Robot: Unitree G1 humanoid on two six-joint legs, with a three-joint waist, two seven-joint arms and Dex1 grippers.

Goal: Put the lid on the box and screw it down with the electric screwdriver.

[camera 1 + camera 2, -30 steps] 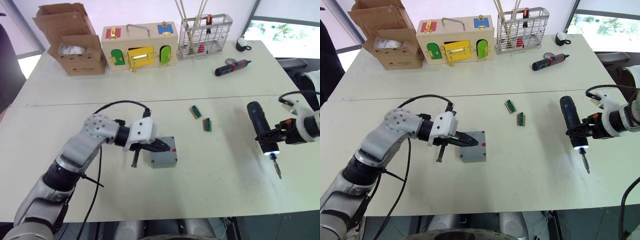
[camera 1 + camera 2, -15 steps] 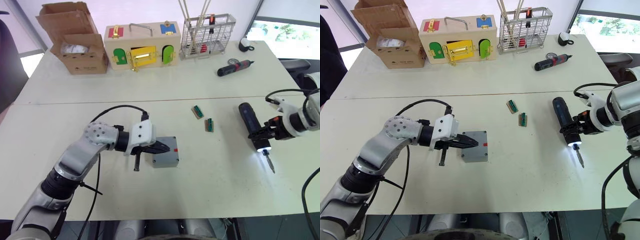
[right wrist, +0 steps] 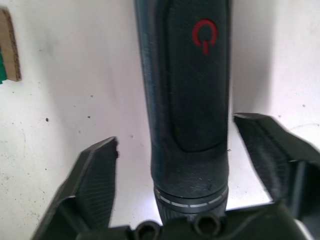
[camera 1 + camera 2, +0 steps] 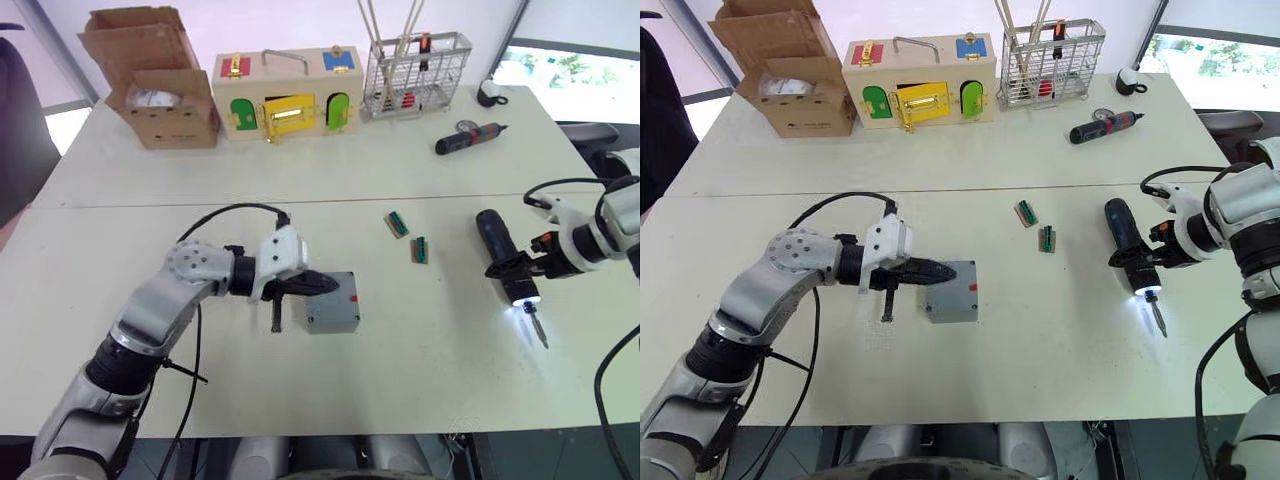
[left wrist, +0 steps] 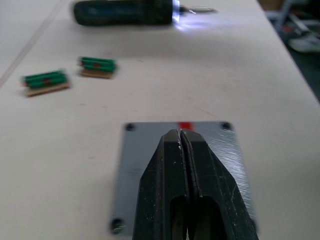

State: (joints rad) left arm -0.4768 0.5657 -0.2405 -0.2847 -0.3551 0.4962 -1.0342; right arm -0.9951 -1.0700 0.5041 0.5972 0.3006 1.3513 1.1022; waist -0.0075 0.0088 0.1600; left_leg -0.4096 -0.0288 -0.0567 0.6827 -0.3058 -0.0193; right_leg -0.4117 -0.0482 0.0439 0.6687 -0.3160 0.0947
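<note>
The lid (image 4: 332, 300) sits on the box (image 4: 333, 318) near the middle of the worktop (image 4: 300, 180), with the left pincer (image 4: 328, 284) resting over the lid's left part, its two black fingers pressed together and pointing right. Right of the box, two small green connector blocks (image 4: 407, 235) lie side by side on the worktop. Further right, the electric screwdriver (image 4: 503, 256) lies with its lit tip and bit toward the near edge; the right pincer (image 3: 192, 165) is spread, one finger on either side of the barrel and not touching it.
</note>
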